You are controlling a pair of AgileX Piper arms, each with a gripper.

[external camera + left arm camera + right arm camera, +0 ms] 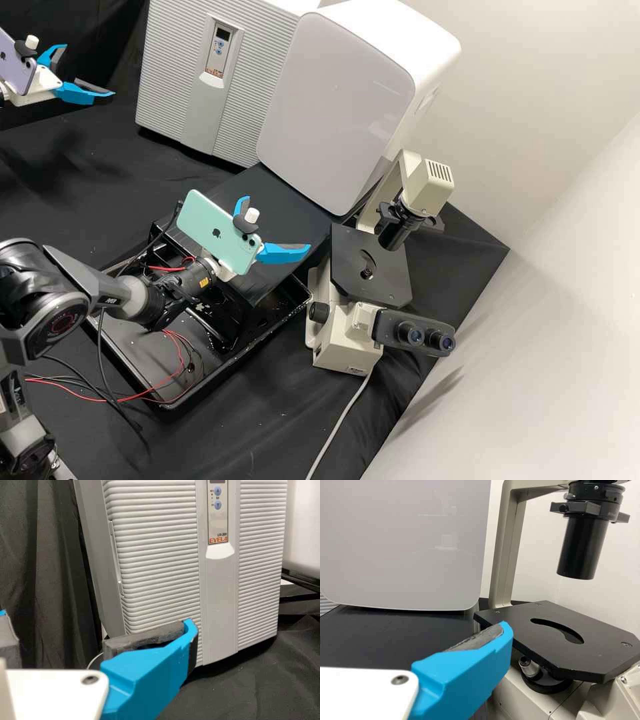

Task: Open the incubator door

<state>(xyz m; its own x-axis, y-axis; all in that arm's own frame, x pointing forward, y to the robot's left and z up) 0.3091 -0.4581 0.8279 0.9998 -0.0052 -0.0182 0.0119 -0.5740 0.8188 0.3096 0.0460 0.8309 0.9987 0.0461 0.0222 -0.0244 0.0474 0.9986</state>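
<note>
- Incubator [167, 73]: far side, door shut.
- Left pincer [89, 70]: released, left of incubator.
- Right pincer [278, 222]: released, left of microscope [347, 333].
- White cabinet [333, 100]: right of incubator.

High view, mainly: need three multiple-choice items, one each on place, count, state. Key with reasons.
1. What stands between the ribbed incubator and the microscope?
A) black tray
B) teal phone
C) rounded white box

2. How many eyepieces does the microscope have?
A) one
B) two
C) three

3. The left gripper is:
A) shut on the incubator
B) shut on nothing
C) open, clear of the incubator

Key:
1 C: the box sits right of the incubator, with the microscope beyond it.
2 B: two lenses side by side.
3 C: its blue fingers are spread, a gap before the incubator.
</note>
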